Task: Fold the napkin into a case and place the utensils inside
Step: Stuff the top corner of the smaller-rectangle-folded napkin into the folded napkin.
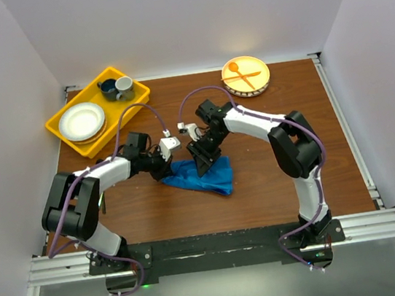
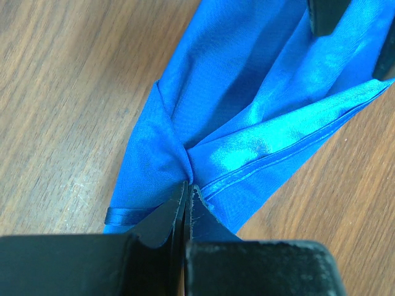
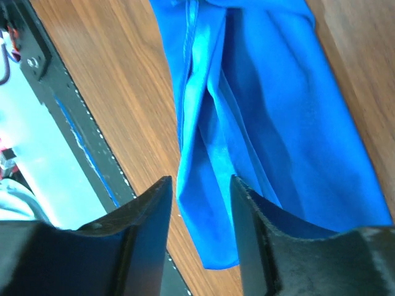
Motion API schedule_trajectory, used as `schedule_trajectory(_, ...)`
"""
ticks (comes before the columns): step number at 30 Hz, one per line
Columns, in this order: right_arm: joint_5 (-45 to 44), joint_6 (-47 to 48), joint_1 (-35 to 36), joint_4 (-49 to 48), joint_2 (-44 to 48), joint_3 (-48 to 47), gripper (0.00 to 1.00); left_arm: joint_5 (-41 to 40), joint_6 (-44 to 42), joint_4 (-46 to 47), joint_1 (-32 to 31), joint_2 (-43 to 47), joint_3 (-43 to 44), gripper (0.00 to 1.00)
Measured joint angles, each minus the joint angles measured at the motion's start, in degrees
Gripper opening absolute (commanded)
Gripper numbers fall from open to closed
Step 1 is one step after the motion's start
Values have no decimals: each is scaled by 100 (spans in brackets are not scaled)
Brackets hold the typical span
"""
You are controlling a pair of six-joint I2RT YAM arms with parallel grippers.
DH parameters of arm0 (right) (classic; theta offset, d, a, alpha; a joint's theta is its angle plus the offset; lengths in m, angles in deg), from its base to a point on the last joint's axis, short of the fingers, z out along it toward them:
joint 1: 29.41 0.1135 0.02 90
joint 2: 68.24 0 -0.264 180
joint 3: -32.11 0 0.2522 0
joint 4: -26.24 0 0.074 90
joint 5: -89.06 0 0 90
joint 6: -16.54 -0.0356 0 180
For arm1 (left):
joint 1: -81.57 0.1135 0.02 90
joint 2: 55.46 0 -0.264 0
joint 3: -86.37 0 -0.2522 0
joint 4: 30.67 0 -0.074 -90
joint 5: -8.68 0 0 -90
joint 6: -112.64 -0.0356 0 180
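Left gripper (image 2: 187,190): jaws clenched on a bunched corner of the napkin (image 2: 247,92). The cloth puckers into radiating folds right at the tips.

Right gripper (image 3: 200,185): jaws apart, released. Blue cloth shows through the gap beneath them, and I cannot tell whether the tips touch it.

Clearance: in the top view the two grippers sit close together at frame centre, over the upper-left end of the cloth. Bare table (image 1: 263,197) lies open to the right of the cloth and below it. A strip of wood separates the cloth from the black rail (image 3: 80,123) running down the left of the right wrist view. The yellow tray (image 1: 54,130) at upper left and the plate (image 1: 266,79) at upper centre-right are both well apart from the work.

Napkin: mid-table, bright blue and satiny. It is gathered into a long loose band with lengthwise creases, and a stitched hem shows along one side. It slants toward lower right in the top view and is rumpled rather than a neat case.
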Motion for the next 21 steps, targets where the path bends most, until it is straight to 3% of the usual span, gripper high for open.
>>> schedule_trajectory(14, 11, -31, 247, -212, -13, 57, 46, 35, -2, 2, 9, -11, 2, 0)
schedule_trajectory(21, 15, -382, 365, -1128, -11, 459, 47, 48, 28, 7, 17, -15, 2, 0)
